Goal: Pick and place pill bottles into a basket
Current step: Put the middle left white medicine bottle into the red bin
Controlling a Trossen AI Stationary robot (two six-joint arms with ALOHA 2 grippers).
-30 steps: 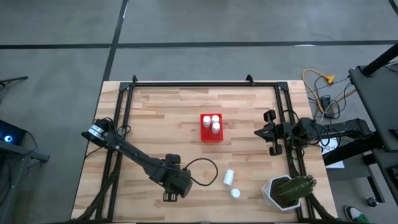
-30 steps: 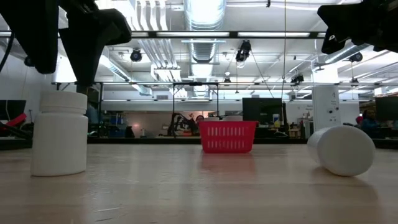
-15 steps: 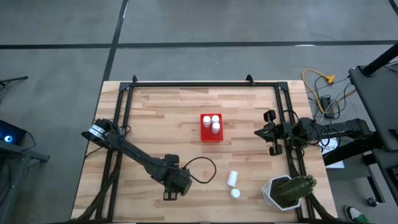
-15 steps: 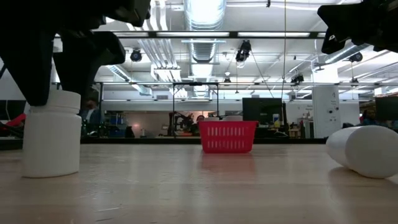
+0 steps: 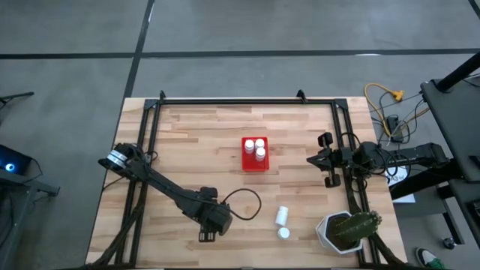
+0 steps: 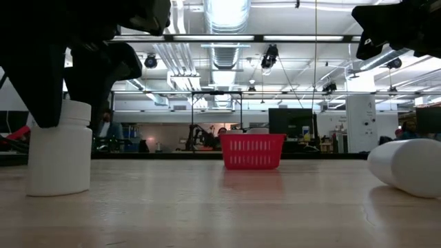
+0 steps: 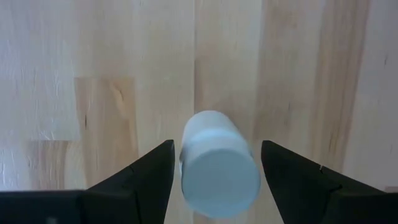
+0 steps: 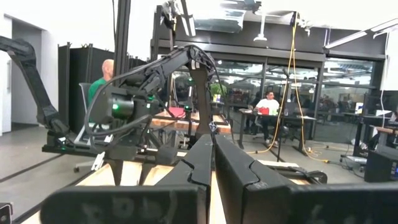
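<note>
An upright pill bottle (image 7: 219, 163) stands on the table (image 5: 195, 142) near the front edge, between the spread fingers (image 7: 138, 180) of my left claw (image 5: 208, 235), not yet pinched. The red basket (image 5: 255, 154) sits mid-table with three bottles inside. Two more bottles (image 5: 282, 217) are near the plant pot (image 5: 334, 232). My right claw (image 5: 328, 160) waits at the right edge, fingers pressed together.

No words, numbers or signs can be read in any of these pictures. The pill bottle (image 7: 219, 164) seen up close has a plain white cap and side (no label shows on it). The red basket (image 6: 251, 151) has no writing on its wall. The screens and boxes in the room behind the table are too far off to read.
</note>
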